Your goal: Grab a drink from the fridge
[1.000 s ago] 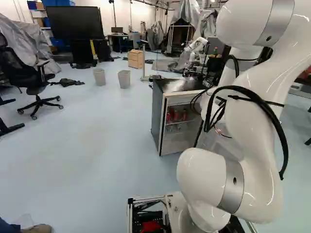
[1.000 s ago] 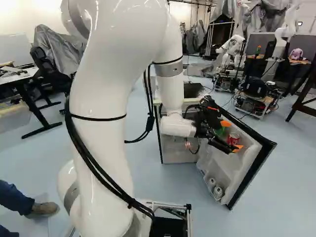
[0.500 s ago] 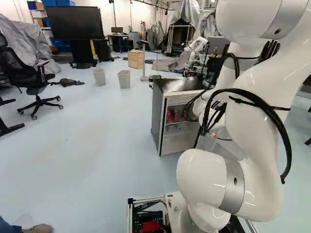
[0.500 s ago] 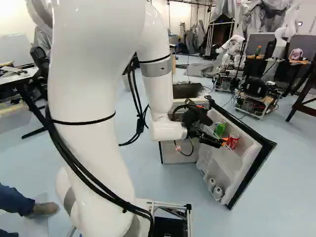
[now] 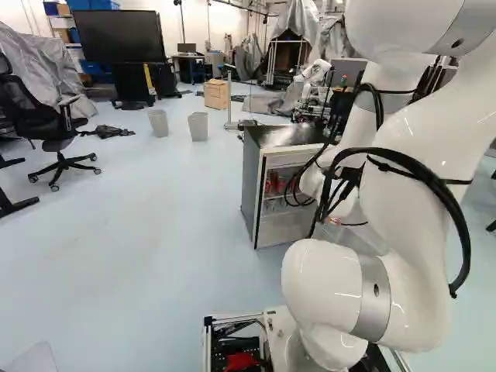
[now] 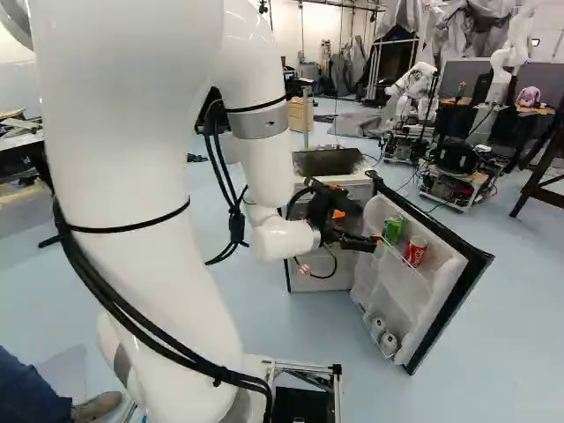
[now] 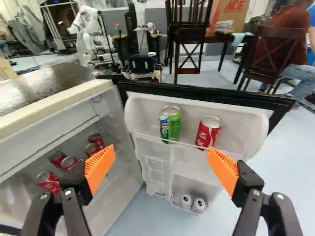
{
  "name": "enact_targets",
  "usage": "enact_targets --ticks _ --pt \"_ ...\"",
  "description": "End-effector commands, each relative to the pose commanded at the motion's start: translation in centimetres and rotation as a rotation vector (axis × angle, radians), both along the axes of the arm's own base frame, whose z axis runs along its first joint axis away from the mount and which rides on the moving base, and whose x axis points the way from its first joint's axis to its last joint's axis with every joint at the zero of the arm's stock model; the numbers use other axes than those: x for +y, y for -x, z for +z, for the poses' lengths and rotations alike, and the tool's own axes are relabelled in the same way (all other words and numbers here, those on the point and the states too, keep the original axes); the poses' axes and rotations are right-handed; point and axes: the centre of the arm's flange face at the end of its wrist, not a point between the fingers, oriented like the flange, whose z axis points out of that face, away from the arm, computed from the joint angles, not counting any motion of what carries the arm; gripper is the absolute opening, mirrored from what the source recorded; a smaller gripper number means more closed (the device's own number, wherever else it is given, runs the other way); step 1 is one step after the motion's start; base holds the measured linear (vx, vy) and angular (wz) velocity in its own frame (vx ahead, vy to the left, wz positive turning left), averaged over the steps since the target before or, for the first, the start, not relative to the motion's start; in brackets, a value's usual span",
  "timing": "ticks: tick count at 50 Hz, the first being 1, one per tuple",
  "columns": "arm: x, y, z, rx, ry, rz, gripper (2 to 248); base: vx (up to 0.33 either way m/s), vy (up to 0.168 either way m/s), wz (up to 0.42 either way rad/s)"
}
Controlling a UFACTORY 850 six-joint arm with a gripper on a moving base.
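my gripper [image 6: 359,226] spread wide, grip empty, green can [image 7: 173,125] and red can [image 7: 208,132] ahead in the open door's [image 7: 192,171] upper rack, two pale cans [image 7: 199,204] below, more red cans [image 7: 48,182] inside the fridge [image 5: 249,186]

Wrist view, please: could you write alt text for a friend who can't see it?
A robot's open, orange-padded hand faces an open fridge door, gripping nothing. Ahead of it, a green can and a red can stand on the door's upper shelf, with two pale cans lower down. More red cans sit inside the fridge.
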Motion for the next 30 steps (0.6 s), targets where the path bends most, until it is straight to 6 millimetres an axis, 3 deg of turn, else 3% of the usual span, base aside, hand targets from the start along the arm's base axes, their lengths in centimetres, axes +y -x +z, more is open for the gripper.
enact_targets --ticks 30 --pt "2.1 -1.5 -0.5 0.039 0.008 0.315 247 0.0 0.0 0.0"
